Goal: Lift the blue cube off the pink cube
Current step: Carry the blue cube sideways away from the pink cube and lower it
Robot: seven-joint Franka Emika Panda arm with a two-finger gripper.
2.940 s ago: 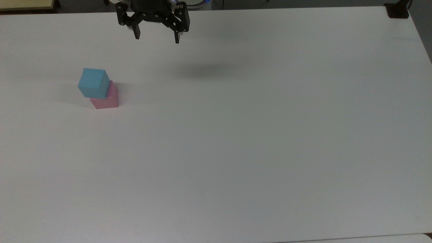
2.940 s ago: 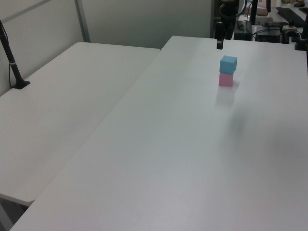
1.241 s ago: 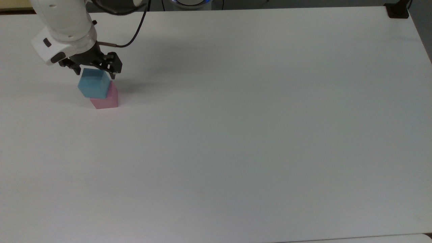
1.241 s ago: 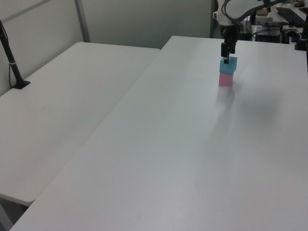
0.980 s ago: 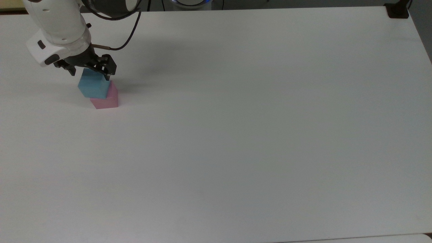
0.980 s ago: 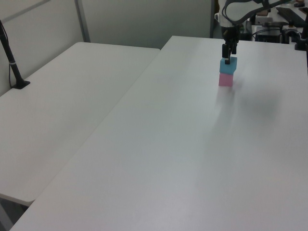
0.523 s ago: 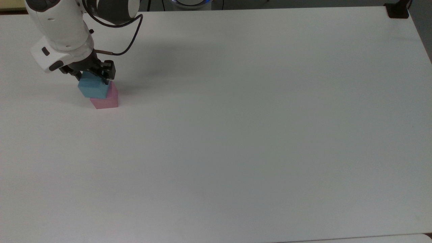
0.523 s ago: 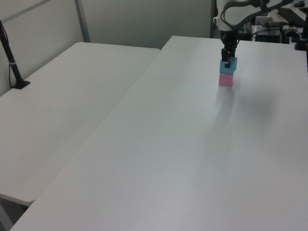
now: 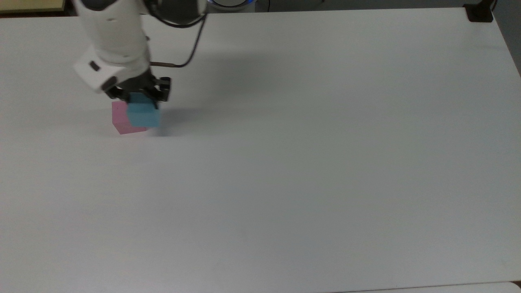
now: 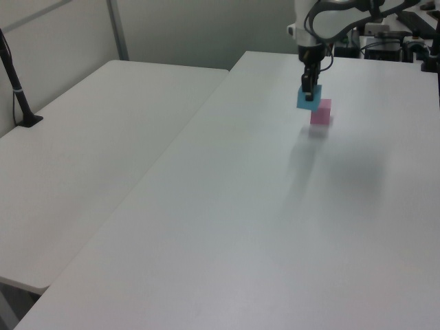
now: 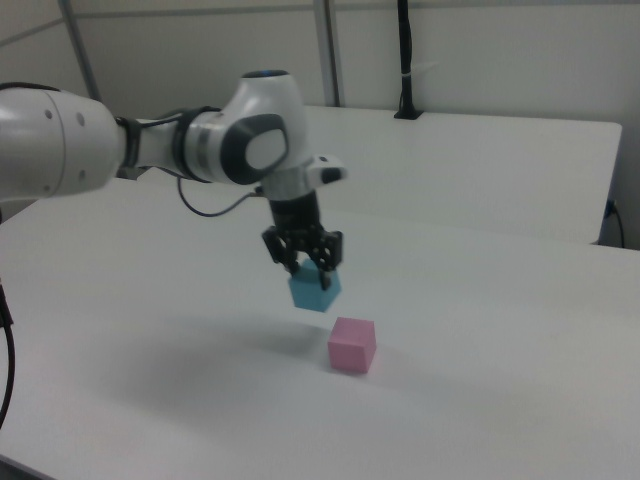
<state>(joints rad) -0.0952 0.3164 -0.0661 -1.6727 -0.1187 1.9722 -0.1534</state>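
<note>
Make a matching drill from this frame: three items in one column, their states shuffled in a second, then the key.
Column 1
1. blue cube
2. pink cube
3. end effector

Column 2
A. resting on the white table, nothing on top
B. shut on a cube
C. held in the air, off the stack

Pairs: 1-C, 2-A, 3-B
</note>
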